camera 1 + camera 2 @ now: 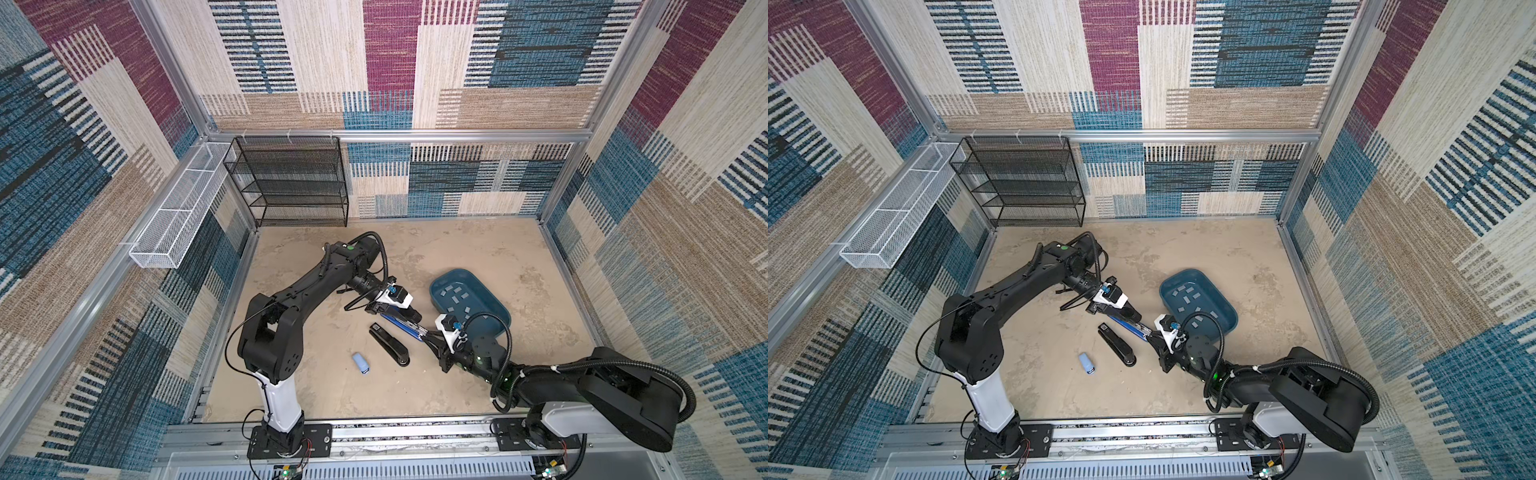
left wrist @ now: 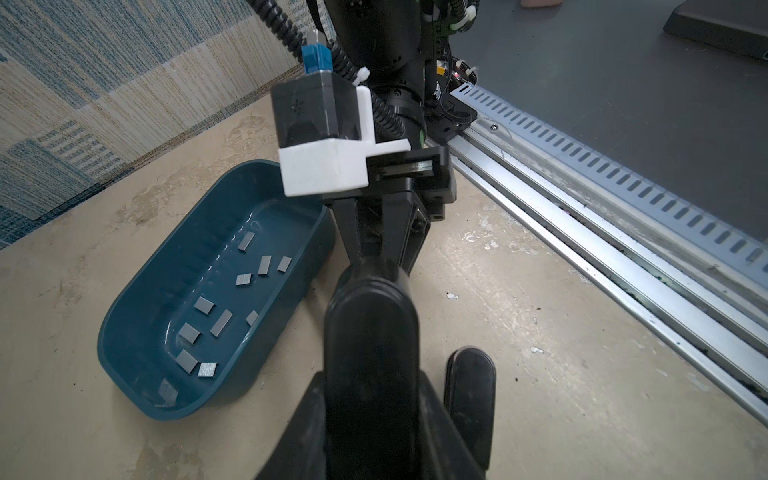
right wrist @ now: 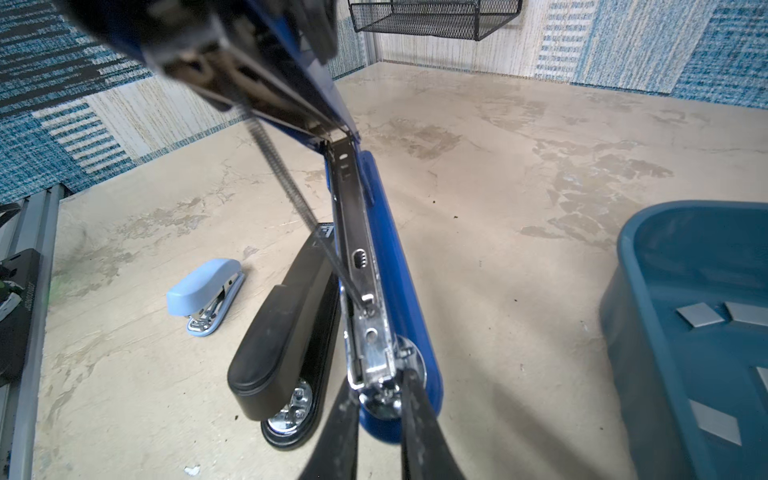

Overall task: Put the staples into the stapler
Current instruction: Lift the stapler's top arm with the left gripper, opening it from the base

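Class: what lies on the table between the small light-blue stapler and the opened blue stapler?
A closed black stapler lies between the light-blue stapler and the blue stapler, shown in both top views and the right wrist view.

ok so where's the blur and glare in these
Right wrist view: the blue stapler has its raised top, near the lens, blurred; its metal rail is sharp and glints. Left wrist view: staples and tray crisp. Both top views: sharp, evenly lit.

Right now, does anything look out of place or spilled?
Nothing spilled: the staples lie inside the teal tray. Only the blue stapler stands out, held wide open between the shut left gripper and right gripper, its spring stretched.
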You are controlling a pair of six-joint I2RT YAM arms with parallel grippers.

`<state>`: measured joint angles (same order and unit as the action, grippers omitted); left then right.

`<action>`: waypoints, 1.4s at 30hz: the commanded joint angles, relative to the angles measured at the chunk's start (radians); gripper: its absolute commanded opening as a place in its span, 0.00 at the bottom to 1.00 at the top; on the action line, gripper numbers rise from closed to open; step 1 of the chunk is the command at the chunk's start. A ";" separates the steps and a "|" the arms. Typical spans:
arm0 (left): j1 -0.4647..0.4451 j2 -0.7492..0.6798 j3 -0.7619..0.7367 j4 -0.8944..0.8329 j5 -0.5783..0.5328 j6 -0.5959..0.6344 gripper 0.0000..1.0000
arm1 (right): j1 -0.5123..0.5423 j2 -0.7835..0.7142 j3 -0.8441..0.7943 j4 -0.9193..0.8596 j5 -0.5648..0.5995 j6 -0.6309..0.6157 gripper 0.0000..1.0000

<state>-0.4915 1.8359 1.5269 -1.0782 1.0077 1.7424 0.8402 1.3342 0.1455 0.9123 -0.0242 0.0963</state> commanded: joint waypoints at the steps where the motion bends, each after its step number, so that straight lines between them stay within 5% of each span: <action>1: -0.012 -0.022 -0.006 -0.051 0.098 0.067 0.00 | 0.003 0.004 0.021 -0.005 0.046 0.034 0.19; 10: -0.025 -0.037 -0.025 -0.051 0.126 0.088 0.00 | 0.013 0.010 0.071 -0.025 0.089 0.025 0.31; 29: -0.025 -0.050 -0.036 -0.053 0.181 0.119 0.00 | 0.024 0.007 0.095 -0.009 0.082 -0.004 0.40; 34: -0.024 -0.043 -0.026 -0.066 0.176 0.121 0.00 | 0.030 0.019 0.096 -0.007 0.104 -0.009 0.39; 42: 0.018 0.000 0.019 -0.112 0.178 0.125 0.00 | 0.040 0.032 0.070 -0.004 0.130 0.001 0.16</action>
<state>-0.4866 1.8278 1.5280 -1.1149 1.0985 1.8629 0.8829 1.3544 0.2264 0.9043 -0.0029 0.0399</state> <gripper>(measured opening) 0.310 0.184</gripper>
